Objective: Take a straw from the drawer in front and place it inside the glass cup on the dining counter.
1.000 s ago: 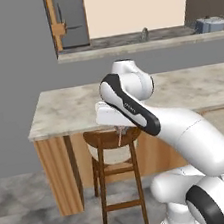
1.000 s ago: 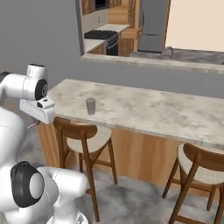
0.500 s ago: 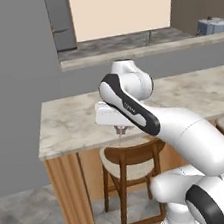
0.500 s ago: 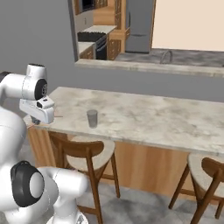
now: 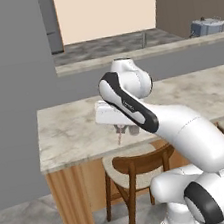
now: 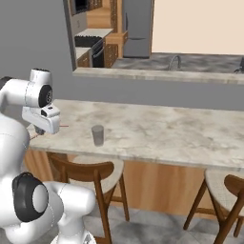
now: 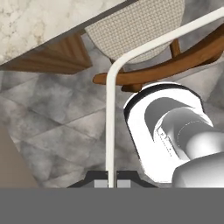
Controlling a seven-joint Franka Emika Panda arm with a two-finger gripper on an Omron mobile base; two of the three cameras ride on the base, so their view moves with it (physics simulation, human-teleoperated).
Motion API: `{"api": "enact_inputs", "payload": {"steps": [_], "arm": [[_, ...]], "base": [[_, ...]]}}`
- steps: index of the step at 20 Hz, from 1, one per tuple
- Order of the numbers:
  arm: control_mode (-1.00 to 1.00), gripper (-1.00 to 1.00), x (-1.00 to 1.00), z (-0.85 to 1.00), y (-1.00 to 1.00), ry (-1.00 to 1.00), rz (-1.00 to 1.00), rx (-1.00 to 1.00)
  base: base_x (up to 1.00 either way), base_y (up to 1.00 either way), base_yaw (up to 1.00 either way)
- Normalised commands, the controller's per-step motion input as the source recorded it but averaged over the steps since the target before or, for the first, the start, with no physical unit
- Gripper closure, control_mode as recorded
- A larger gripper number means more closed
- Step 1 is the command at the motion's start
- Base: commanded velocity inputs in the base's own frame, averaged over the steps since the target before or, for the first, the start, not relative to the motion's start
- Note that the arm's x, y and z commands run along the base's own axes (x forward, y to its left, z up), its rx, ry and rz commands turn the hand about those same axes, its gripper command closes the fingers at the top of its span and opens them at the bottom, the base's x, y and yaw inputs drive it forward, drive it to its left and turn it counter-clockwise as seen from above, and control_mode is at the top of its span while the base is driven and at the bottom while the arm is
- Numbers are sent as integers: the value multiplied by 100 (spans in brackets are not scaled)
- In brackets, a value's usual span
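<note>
The gripper (image 7: 113, 183) is closed narrow on the straw (image 7: 110, 127), which rises between the two fingertips and bends off at its top (it renders pale in the hand view). The hand hangs at the near edge of the dining counter (image 6: 157, 138), above a stool (image 5: 137, 168). The glass cup (image 6: 97, 135) stands upright on the counter, near the gripper but apart from it
</note>
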Motion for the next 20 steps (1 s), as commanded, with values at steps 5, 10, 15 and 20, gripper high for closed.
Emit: {"api": "enact_inputs", "payload": {"steps": [5,10,15,20], "arm": [[-100,100,17,0,7,0,-8,0],[-100,100,50,5,0,-2,-14,0],[-100,100,66,10,-20,-13,-2,0],[-100,100,52,11,-25,-16,0,0]], "base": [[26,19,-12],[0,0,0],[0,0,0],[0,0,0]]}}
